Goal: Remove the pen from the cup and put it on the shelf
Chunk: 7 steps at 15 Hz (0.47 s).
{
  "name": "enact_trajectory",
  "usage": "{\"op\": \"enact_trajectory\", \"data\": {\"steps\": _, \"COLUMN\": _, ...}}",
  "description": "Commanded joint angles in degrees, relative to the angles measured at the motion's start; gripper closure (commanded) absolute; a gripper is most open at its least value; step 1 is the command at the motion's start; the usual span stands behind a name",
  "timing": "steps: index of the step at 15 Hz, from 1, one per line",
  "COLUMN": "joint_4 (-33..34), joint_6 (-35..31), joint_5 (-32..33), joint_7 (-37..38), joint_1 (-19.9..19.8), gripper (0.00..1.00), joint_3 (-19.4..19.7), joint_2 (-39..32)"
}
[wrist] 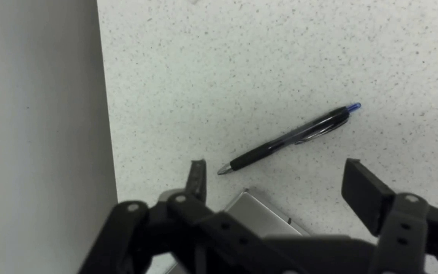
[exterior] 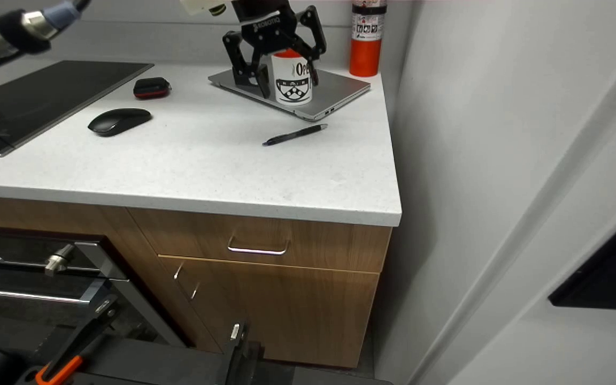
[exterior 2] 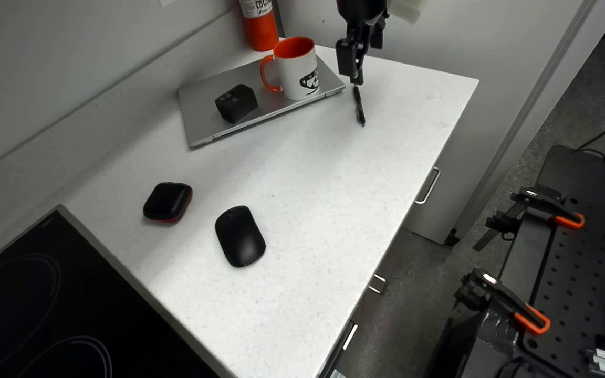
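The pen [exterior: 295,135] is thin and black with a clip. It lies flat on the white countertop [exterior: 206,166], the shelf, in front of the grey slab's corner. The pen also shows in an exterior view [exterior 2: 358,105] and in the wrist view [wrist: 289,139]. The white cup [exterior 2: 298,71] with red-orange inside and handle stands upright on the grey slab; it is partly behind my gripper [exterior: 289,83] in an exterior view. My gripper is open and empty, above the counter near the pen. In the wrist view its fingers [wrist: 276,161] are wide apart, the pen tip beside the left finger.
The grey flat slab [exterior 2: 197,113], like a closed laptop, bears a small black box [exterior 2: 236,103]. A red cylinder [exterior: 366,53] stands at the back corner beside a wall. A black mouse [exterior 2: 239,236], a black-red case [exterior 2: 168,202] and a cooktop [exterior 2: 29,310] are farther along.
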<state>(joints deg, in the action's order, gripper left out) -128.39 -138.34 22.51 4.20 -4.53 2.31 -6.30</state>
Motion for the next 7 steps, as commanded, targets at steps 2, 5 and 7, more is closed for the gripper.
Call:
{"op": "enact_trajectory", "data": {"steps": 2, "joint_4": 2.9, "joint_6": 1.9, "joint_5": -3.0, "joint_7": -2.5, "joint_1": 0.6, "gripper": 0.0, "joint_3": 0.7, "joint_2": -1.4}}
{"op": "enact_trajectory", "data": {"steps": 5, "joint_4": 0.7, "joint_6": 0.1, "joint_5": -1.4, "joint_7": -0.8, "joint_1": 0.8, "gripper": 0.0, "joint_3": 0.9, "joint_2": -0.3}}
{"op": "enact_trajectory", "data": {"steps": 7, "joint_4": 0.7, "joint_6": 0.1, "joint_5": -1.4, "joint_7": -0.8, "joint_1": 0.8, "gripper": 0.0, "joint_3": 0.9, "joint_2": -0.3}}
